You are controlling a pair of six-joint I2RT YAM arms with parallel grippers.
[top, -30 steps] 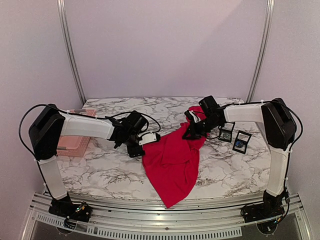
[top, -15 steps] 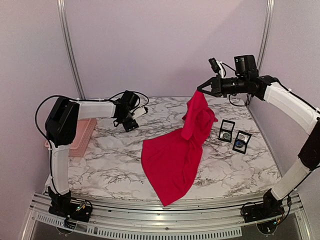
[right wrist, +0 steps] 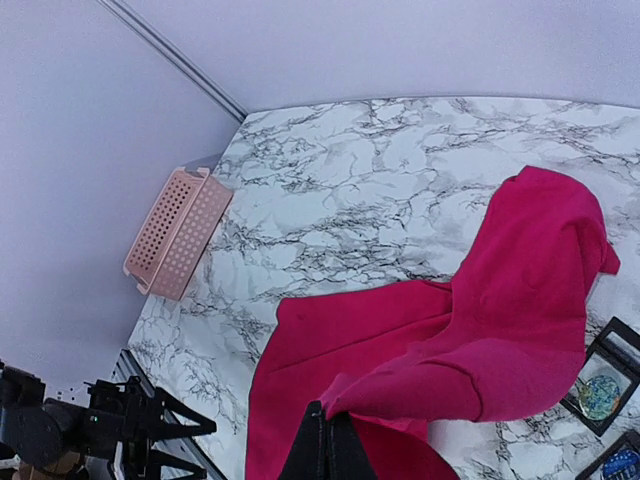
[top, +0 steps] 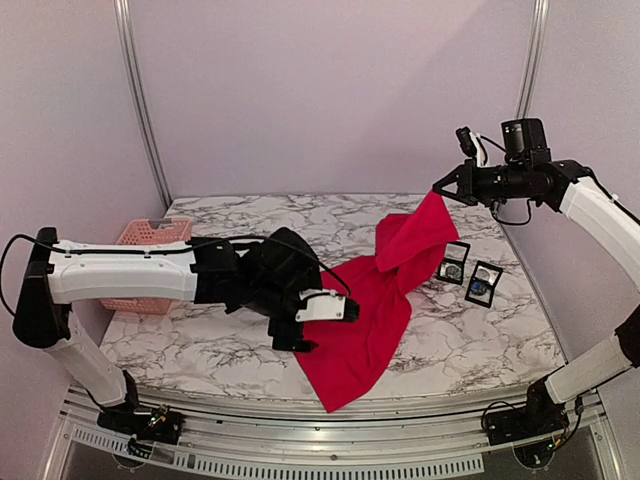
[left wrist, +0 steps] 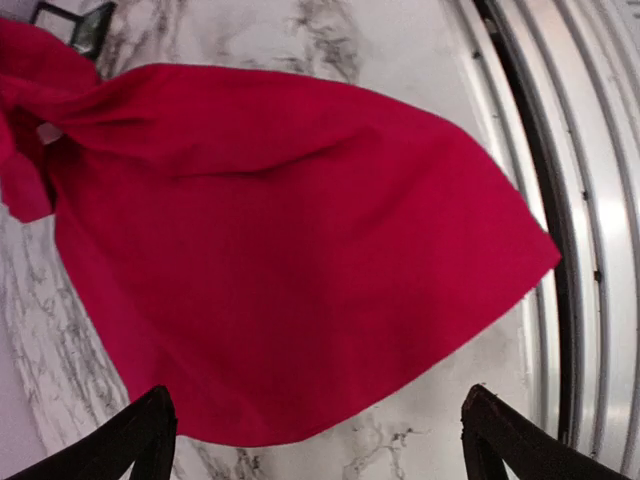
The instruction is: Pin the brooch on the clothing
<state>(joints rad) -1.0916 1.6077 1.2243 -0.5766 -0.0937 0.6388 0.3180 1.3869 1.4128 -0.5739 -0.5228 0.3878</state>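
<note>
step: spreading red T-shirt [top: 365,310] flat before pinning, by the look of it
right gripper [top: 444,187]: jaws clamped on a shirt corner, lifted high over table's far right
left gripper [left wrist: 318,440]: jaws wide apart, hovering over near hem, holding nothing
shirt: mostly on marble table [top: 200,345], bunched toward right
brooches: two open boxes [top: 470,275], just right of shirt
tip: pinch near hem, pull apart slowly, keep fabric clear of boxes
</note>
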